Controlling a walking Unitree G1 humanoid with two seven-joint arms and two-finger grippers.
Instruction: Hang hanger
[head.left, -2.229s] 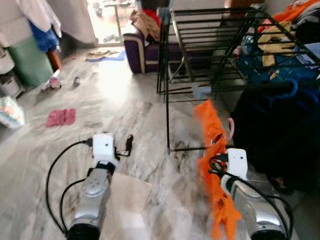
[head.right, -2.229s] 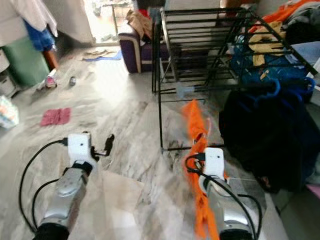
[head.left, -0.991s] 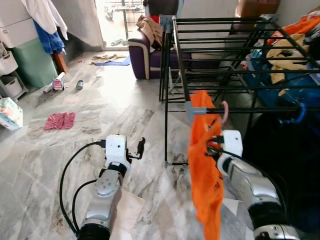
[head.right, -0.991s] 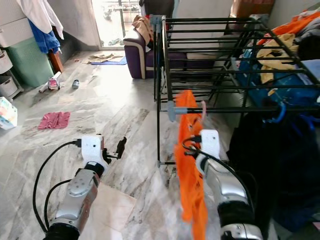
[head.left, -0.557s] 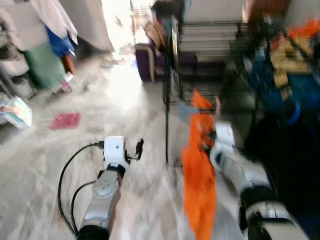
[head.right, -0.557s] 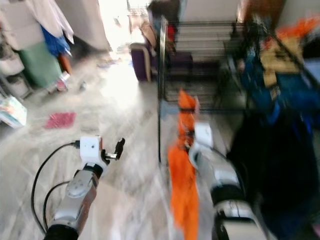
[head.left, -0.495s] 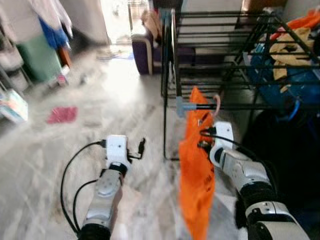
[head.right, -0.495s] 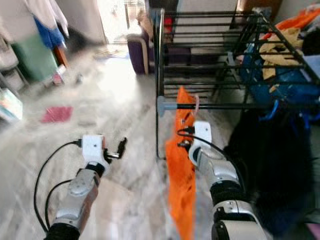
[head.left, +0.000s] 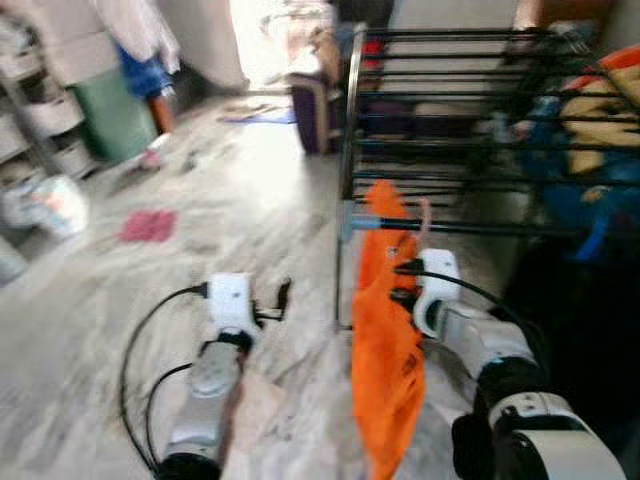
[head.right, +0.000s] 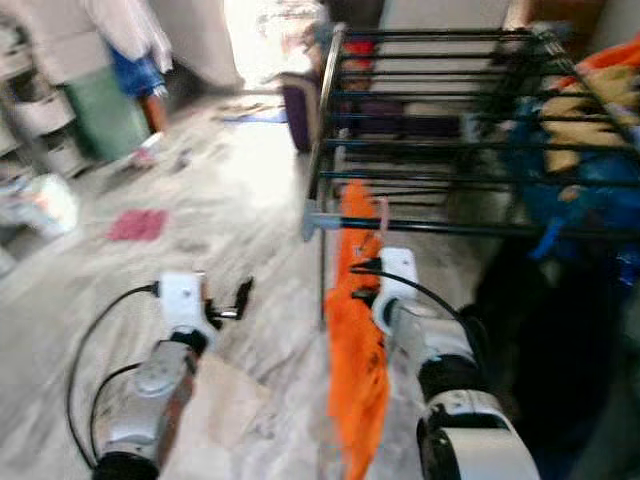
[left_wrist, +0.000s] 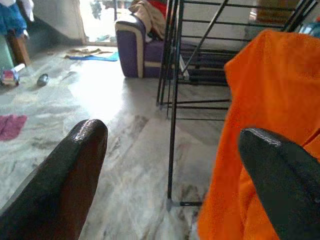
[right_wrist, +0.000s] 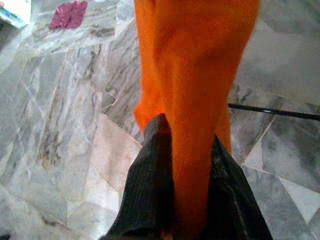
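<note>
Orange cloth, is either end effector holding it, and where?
The right end effector pinches the orange cloth near its upper part; the left end effector holds nothing.

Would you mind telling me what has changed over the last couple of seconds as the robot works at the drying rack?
The right gripper has carried the orange garment forward to the drying rack's front bar, where the pink hanger hook now sits. It stays shut on the garment. The left gripper stays open and idle over the floor.
</note>
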